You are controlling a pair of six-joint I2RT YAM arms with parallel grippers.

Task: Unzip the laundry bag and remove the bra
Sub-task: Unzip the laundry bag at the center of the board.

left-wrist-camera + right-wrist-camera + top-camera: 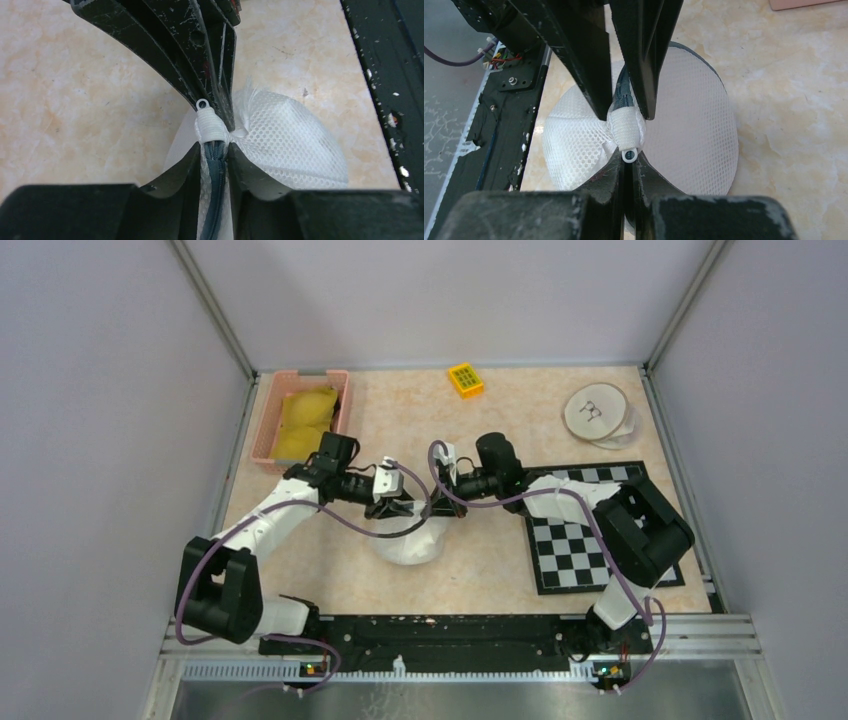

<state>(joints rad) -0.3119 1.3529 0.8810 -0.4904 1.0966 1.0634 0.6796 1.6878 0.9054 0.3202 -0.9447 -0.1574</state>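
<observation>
The white mesh laundry bag [410, 545] lies at the table's middle, and both grippers meet over its top. My left gripper [400, 508] is closing on the bag's edge, with the dark zipper [216, 170] between its fingertips in the left wrist view [215, 150]. My right gripper [443, 498] faces it, shut at the white zipper pull [629, 155], whose ring sits right at the tips of the right gripper [629, 162]. The pull ring [202, 104] pokes out of a white elastic cover. The mesh [694, 125] bulges round below. The bra is hidden.
A pink basket [268, 415] with a yellow cloth [305, 418] stands at the back left. A small orange block [465, 379] lies at the back, wooden discs [597, 412] at the back right. A checkerboard mat [585, 535] lies to the right.
</observation>
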